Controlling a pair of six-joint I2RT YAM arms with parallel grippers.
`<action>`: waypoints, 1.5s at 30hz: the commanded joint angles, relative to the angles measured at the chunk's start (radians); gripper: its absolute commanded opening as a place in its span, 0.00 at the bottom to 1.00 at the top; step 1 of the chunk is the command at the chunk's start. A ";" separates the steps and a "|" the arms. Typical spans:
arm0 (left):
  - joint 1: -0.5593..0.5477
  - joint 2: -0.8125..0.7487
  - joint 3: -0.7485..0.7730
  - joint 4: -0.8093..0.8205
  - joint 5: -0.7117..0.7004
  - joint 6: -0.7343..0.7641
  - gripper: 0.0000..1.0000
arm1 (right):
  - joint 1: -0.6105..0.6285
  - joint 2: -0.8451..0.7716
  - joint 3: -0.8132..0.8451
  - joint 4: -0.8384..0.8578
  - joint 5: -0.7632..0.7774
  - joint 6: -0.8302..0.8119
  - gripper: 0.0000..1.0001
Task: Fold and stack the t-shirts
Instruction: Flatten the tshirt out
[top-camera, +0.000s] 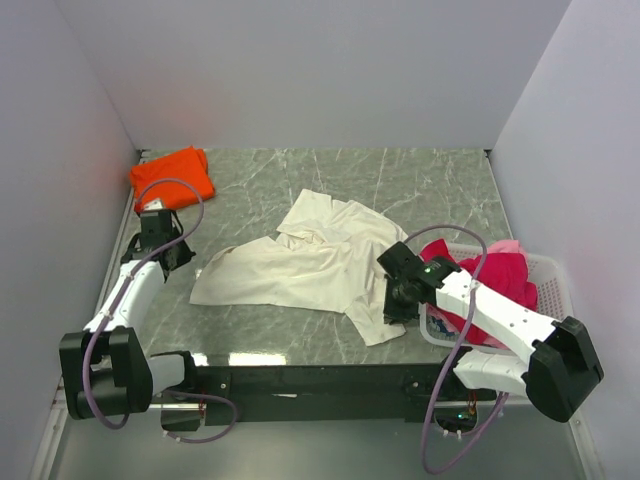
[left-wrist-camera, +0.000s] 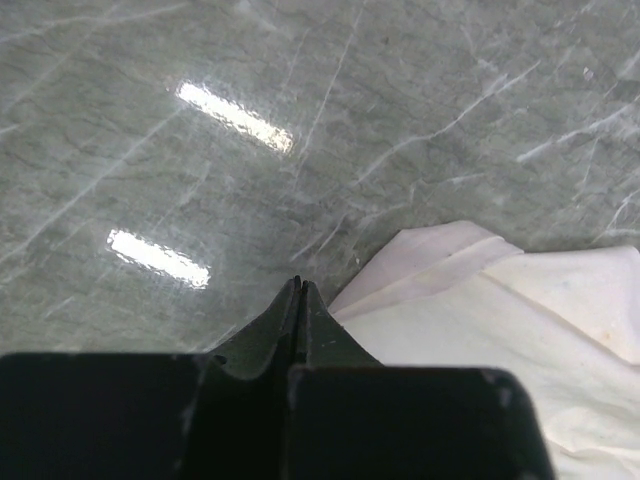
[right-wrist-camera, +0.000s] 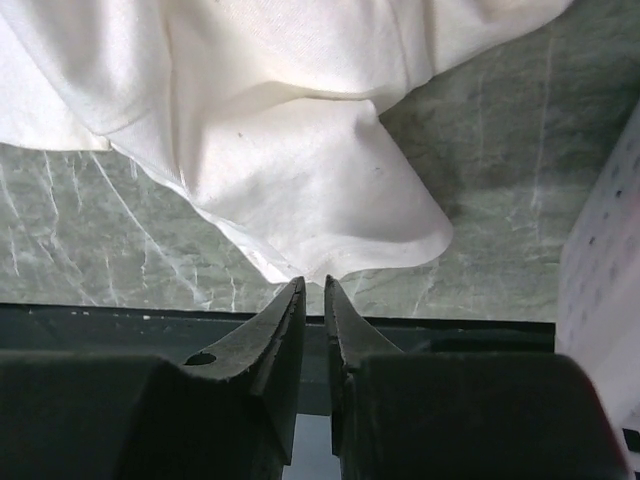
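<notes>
A large cream t-shirt (top-camera: 310, 260) lies rumpled and spread out on the middle of the marble table. An orange t-shirt (top-camera: 172, 178) sits folded at the back left corner. Crimson-red (top-camera: 500, 275) and pale pink (top-camera: 505, 247) t-shirts are bunched in the basket on the right. My left gripper (top-camera: 178, 252) (left-wrist-camera: 298, 285) is shut and empty over bare table, just left of the cream t-shirt's (left-wrist-camera: 520, 330) left edge. My right gripper (top-camera: 392, 312) (right-wrist-camera: 313, 285) stands slightly open with nothing between its jaws. Its tips are at the near-right corner of the cream t-shirt (right-wrist-camera: 280, 130).
A white lattice basket (top-camera: 550, 270) (right-wrist-camera: 610, 250) stands at the right edge, close beside my right arm. A black rail (top-camera: 300, 378) runs along the near table edge, just under my right gripper. White walls enclose the table on three sides.
</notes>
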 joint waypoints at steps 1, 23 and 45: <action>0.004 0.014 0.019 -0.002 0.039 -0.032 0.03 | 0.006 -0.014 -0.017 0.045 -0.033 -0.012 0.21; 0.004 -0.028 -0.145 -0.010 0.073 -0.279 0.42 | 0.088 0.138 -0.114 0.156 -0.004 0.024 0.26; 0.005 -0.070 -0.197 -0.022 0.012 -0.352 0.37 | 0.071 -0.080 -0.023 -0.037 0.058 0.063 0.00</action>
